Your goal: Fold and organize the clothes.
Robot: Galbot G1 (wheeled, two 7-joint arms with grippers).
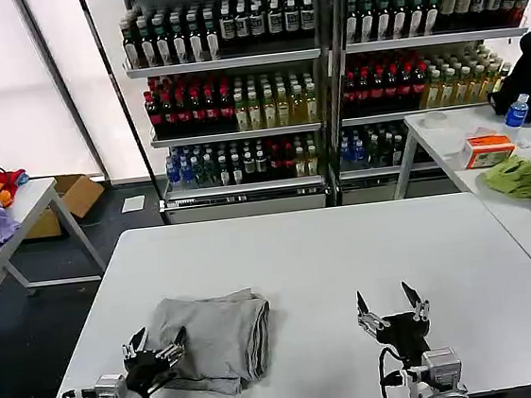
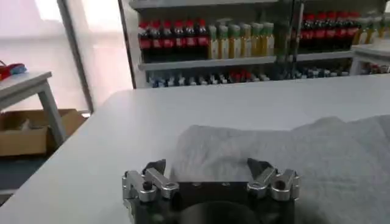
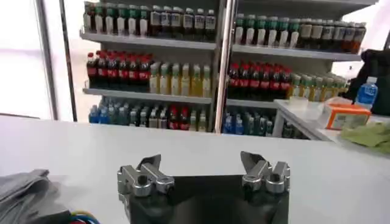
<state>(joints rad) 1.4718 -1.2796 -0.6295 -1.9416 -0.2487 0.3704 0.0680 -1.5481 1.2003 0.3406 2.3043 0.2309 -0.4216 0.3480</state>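
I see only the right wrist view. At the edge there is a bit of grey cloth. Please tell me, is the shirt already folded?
Observer: Yes. In the head view the grey shirt lies as a folded bundle on the white table, toward the robot's left.
Operator: Where is the left gripper?
Observer: The left gripper is at the near left edge of the shirt, fingers open, holding nothing.
Operator: And my right gripper, is it near the shirt?
Observer: No. The right gripper is open above bare table, clearly apart from the shirt, which lies to its left.
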